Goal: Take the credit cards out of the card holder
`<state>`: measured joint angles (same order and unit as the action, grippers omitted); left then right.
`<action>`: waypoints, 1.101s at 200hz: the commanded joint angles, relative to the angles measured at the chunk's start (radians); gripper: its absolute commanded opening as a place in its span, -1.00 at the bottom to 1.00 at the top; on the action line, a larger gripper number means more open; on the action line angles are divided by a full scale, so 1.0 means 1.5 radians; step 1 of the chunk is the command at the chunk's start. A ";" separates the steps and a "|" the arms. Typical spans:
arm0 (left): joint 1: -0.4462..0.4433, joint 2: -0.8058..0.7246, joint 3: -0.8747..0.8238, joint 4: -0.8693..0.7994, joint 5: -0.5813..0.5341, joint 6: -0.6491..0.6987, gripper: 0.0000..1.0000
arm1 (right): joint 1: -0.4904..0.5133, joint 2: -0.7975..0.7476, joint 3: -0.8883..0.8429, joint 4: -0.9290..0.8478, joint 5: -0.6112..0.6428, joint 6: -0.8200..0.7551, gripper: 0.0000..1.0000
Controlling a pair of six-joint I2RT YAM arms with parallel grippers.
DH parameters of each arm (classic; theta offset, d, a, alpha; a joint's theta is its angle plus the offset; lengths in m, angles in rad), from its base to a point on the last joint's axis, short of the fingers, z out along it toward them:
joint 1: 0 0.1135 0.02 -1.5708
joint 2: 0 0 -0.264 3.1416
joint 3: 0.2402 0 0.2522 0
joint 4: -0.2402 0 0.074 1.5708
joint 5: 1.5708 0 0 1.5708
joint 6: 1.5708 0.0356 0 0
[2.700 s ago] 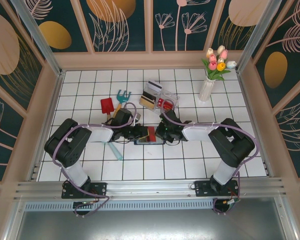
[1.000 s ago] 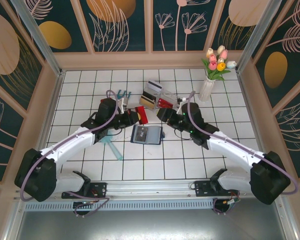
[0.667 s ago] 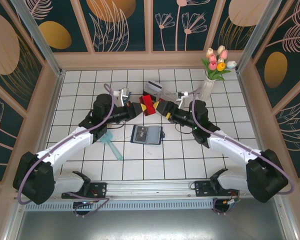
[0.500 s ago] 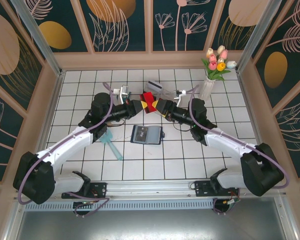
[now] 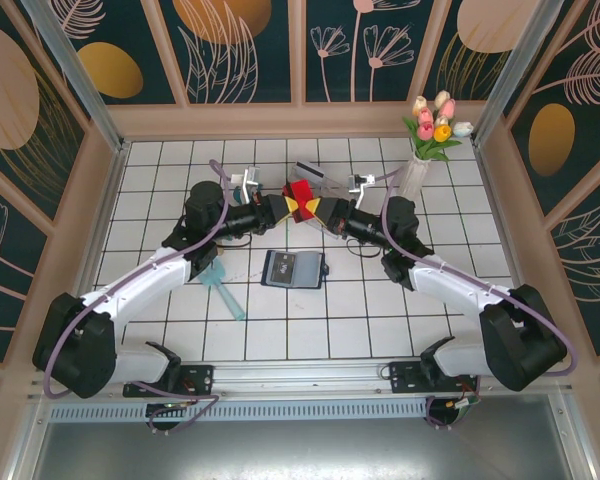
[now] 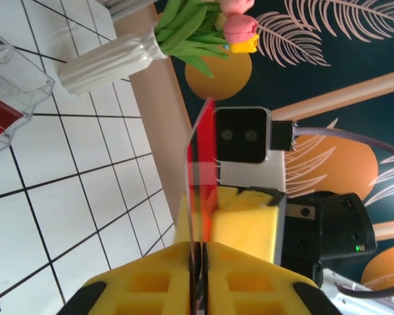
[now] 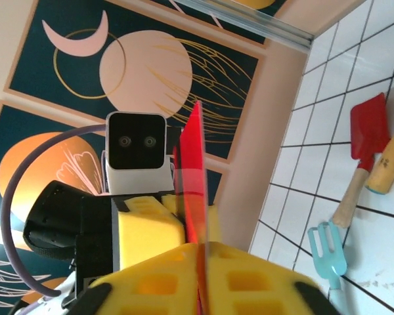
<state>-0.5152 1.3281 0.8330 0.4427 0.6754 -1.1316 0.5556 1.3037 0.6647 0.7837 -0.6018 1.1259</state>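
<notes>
The red credit card [image 5: 300,197] hangs in the air over the back of the table, pinched from both sides. My left gripper [image 5: 287,206] is shut on its left edge and my right gripper [image 5: 316,209] is shut on its right edge. In the left wrist view the credit card [image 6: 201,170] stands edge-on out of my left gripper [image 6: 201,254], with the right arm's yellow fingers [image 6: 253,226] behind it. In the right wrist view the card [image 7: 194,177] rises from my right gripper [image 7: 202,256]. The navy card holder [image 5: 294,268] lies open on the tiles below, apart from both grippers.
A clear plastic box [image 5: 330,181] sits just behind the grippers, and a white vase of tulips [image 5: 416,172] stands at the back right. A teal fork [image 5: 224,291] lies left of the card holder. A red shovel [image 7: 366,133] lies on the tiles.
The left gripper carried the red card up and back from the card holder. The right gripper came in from the right and closed on the card's other edge.
</notes>
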 commanded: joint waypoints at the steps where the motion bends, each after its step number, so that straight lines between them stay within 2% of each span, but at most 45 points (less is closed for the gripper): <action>1: 0.010 0.011 0.030 -0.050 -0.007 0.039 -0.46 | -0.002 -0.030 -0.011 0.012 0.024 -0.050 -1.00; 23: 0.015 0.009 0.042 -0.143 -0.069 0.110 0.22 | -0.002 -0.053 -0.004 -0.078 0.053 -0.137 -1.00; 32: 0.018 0.008 0.048 -0.187 -0.103 0.139 0.42 | -0.001 -0.065 0.001 -0.120 0.065 -0.175 -1.00; 81: 0.027 -0.013 0.038 -0.304 -0.245 0.233 0.96 | -0.034 -0.131 0.065 -0.372 0.175 -0.433 -1.00; 106: 0.029 -0.025 0.026 -0.360 -0.365 0.258 0.97 | -0.040 -0.124 0.119 -0.483 0.250 -0.547 -1.00; 123: 0.031 -0.027 0.016 -0.377 -0.391 0.273 0.97 | -0.043 -0.104 0.144 -0.520 0.265 -0.619 -1.00; 155: 0.054 -0.021 -0.016 -0.375 -0.384 0.273 0.97 | -0.043 -0.069 0.149 -0.496 0.269 -0.745 -1.00; 187: 0.092 -0.019 -0.054 -0.349 -0.340 0.267 0.97 | -0.058 0.009 0.211 -0.540 0.262 -0.838 -1.00; 220: 0.116 -0.014 -0.074 -0.339 -0.295 0.282 0.97 | -0.082 0.088 0.289 -0.629 0.170 -0.967 -1.00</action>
<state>-0.3611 1.3060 0.7418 -0.0837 0.1719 -0.7444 0.4610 1.3758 1.0031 -0.0425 -0.2356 -0.1112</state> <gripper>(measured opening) 0.985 0.058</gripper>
